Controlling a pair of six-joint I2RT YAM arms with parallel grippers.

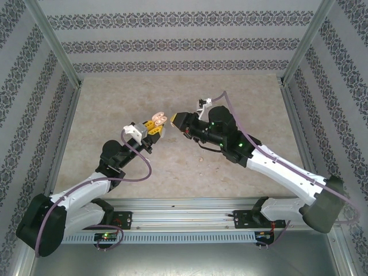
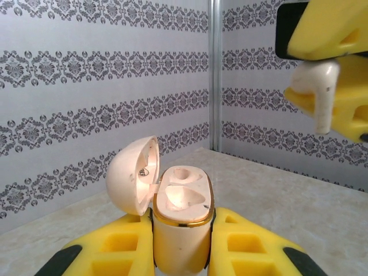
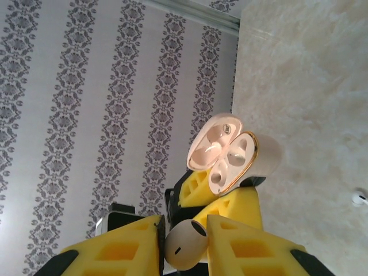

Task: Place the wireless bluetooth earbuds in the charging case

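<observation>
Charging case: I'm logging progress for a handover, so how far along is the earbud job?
Done: the charging case is clamped in the left gripper with its lid open; both sockets look empty. In hand: the right gripper holds one earbud close to the case, not yet in it. Left: seat it, then fetch the second earbud lying on the table and seat that too.

We count one charging case (image 2: 181, 230) and two earbuds (image 3: 185, 246). We also count two grippers: left gripper (image 1: 157, 123), right gripper (image 1: 177, 119).
</observation>
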